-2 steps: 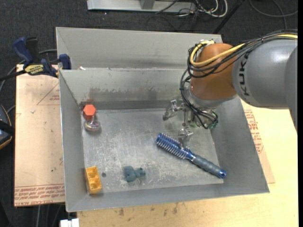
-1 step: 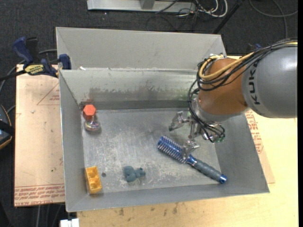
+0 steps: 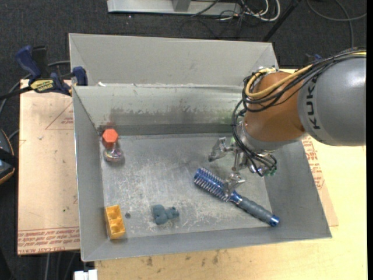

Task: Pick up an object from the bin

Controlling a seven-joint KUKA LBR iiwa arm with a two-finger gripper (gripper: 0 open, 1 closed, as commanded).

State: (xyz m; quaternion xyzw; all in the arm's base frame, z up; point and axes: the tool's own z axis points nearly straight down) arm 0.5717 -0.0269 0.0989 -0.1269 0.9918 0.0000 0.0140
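The blue plastic hairbrush (image 3: 233, 196) lies flat on the floor of the grey metal bin (image 3: 175, 98), right of centre, not yet lifted. The gripper (image 3: 228, 163) hangs just above its bristle end, fingers spread and empty. Descent, closing and lifting appear to remain. A small orange-capped bottle (image 3: 111, 147), a yellow toy block (image 3: 115, 221) and a grey-blue figure (image 3: 165, 214) lie well apart at the left.

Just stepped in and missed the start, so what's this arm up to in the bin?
The claw hangs open over the blue hairbrush in the right half of the bin, near where bristle head meets handle; nothing is between its fingers. An orange-capped bottle, a yellow block and a small blue-grey toy lie apart toward the left.
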